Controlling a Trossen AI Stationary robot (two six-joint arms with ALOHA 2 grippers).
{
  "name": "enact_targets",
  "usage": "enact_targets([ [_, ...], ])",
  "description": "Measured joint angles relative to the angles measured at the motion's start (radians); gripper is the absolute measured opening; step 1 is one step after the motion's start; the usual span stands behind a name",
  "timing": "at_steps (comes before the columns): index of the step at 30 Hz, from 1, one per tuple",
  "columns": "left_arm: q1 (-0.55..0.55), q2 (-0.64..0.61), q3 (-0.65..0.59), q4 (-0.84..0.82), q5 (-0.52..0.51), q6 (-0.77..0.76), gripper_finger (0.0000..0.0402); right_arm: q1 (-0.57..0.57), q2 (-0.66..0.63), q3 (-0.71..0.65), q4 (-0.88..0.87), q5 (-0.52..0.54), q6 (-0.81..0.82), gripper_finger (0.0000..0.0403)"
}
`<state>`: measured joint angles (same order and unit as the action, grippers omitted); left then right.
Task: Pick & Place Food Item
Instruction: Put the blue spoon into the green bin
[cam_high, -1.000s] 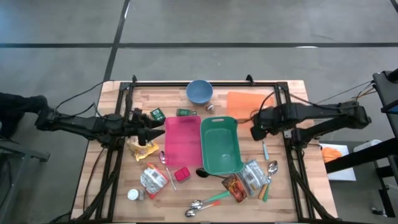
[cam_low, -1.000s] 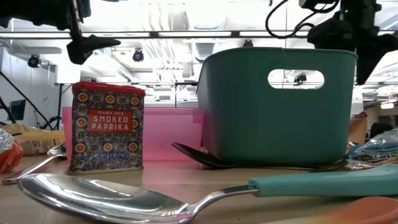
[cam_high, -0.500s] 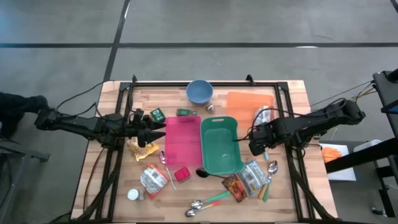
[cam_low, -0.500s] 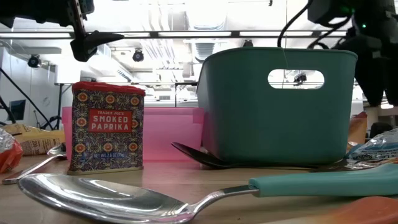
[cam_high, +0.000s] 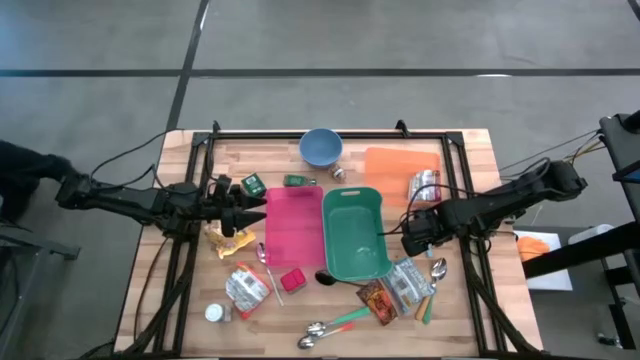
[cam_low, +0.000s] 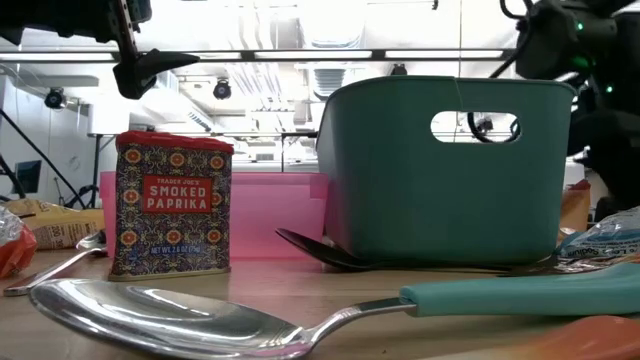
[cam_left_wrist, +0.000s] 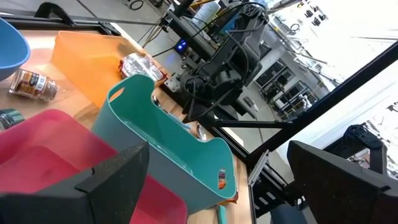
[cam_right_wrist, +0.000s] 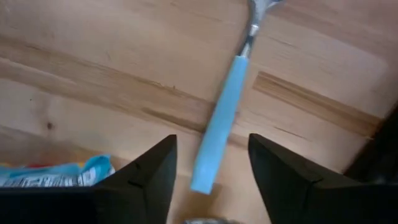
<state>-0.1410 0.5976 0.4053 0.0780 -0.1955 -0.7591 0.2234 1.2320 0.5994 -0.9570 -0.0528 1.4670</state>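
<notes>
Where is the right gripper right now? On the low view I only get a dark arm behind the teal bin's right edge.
Observer: In the high view, the right gripper sits just right of the teal bin, over the wooden table.
Operator: Is anything between its fingers?
Observer: Its wrist view shows a light blue utensil handle lying on the wood between the open fingers, not yet gripped.
Operator: And the left arm?
Observer: The left gripper hangs open at the left edge of the pink bin, holding nothing.
</notes>
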Motion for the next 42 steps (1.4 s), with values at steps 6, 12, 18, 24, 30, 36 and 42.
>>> enact_targets([
  [6, 0.0, 0.0, 0.0, 0.0, -0.003, -0.007, 0.0386, 0.0, 0.0, -0.058, 0.067, 0.0, 0.0, 0.0132],
  [12, 0.0, 0.0, 0.0, 0.0, -0.003, -0.008, 0.0386, -0.001, 0.0, -0.089, 0.092, 0.0, 0.0, 0.0086],
  [18, 0.0, 0.0, 0.0, 0.0, -0.003, -0.008, 0.0386, -0.001, -0.002, -0.101, 0.127, 0.0, 0.031, 0.004],
  [24, 0.0, 0.0, 0.0, 0.0, -0.003, -0.008, 0.0386, -0.001, -0.002, -0.103, 0.134, 0.0, 0.045, 0.0033],
  [30, 0.0, 0.0, 0.0, 0.0, -0.003, -0.015, 0.0386, -0.001, -0.002, -0.102, 0.135, 0.0, 0.068, 0.0033],
  [36, 0.0, 0.0, 0.0, 0.0, -0.003, -0.027, 0.0386, -0.001, -0.007, -0.071, 0.134, 0.024, 0.051, 0.0029],
  [42, 0.0, 0.0, 0.0, 0.0, -0.003, -0.028, 0.0386, -0.001, -0.011, -0.058, 0.129, 0.03, 0.043, 0.0029],
])
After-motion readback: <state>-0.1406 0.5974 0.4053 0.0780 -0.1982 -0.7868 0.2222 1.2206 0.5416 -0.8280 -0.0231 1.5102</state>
